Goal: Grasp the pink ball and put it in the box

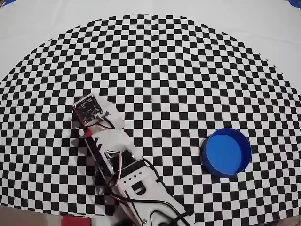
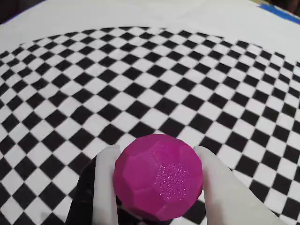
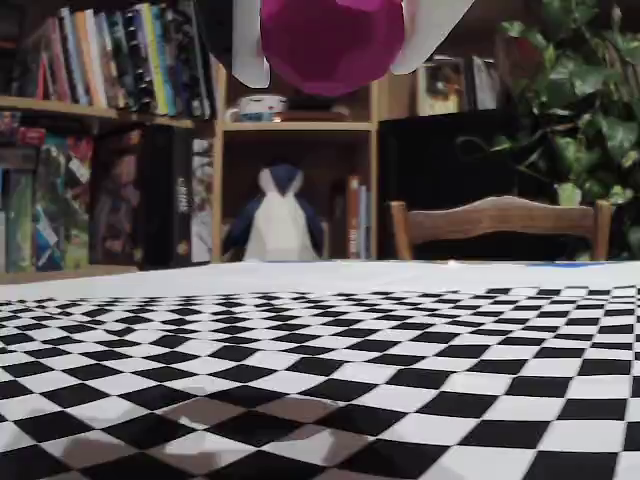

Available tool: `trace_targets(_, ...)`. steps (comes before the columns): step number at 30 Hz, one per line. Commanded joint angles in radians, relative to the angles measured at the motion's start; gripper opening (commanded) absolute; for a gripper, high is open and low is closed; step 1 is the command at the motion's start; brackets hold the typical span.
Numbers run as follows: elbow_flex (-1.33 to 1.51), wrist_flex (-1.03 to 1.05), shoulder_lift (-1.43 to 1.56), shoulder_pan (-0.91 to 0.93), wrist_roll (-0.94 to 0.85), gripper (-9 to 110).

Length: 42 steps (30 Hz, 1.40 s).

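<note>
The pink ball (image 2: 159,178) is a faceted magenta sphere, and my gripper (image 2: 157,152) is shut on it, one white finger (image 2: 105,187) pressed to each side. In the fixed view the pink ball (image 3: 330,40) hangs high above the checkered cloth in the gripper (image 3: 335,60). From overhead, the arm (image 1: 117,160) and its wrist camera board (image 1: 89,109) hide the ball. The box (image 1: 225,151), a round blue shallow container, stands on the cloth well to the right of the arm, with nothing in it.
A black-and-white checkered cloth (image 1: 155,70) covers the table. A small red object (image 1: 75,220) shows at the bottom edge by the arm's base. Behind the table stand a bookshelf (image 3: 100,130), a wooden chair (image 3: 500,220) and a plant (image 3: 590,100).
</note>
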Motion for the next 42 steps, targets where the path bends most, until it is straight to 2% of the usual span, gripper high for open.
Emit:
trace_targets(1,-0.006,0.023,0.055,0.049,0.006,0)
trace_targets(14,-0.043,0.084,0.160,0.344,0.008,0)
trace_targets(30,-0.025,0.138,0.262,0.565,0.011,0)
trace_targets(42,-0.017,0.178,0.313,0.845,0.011,0)
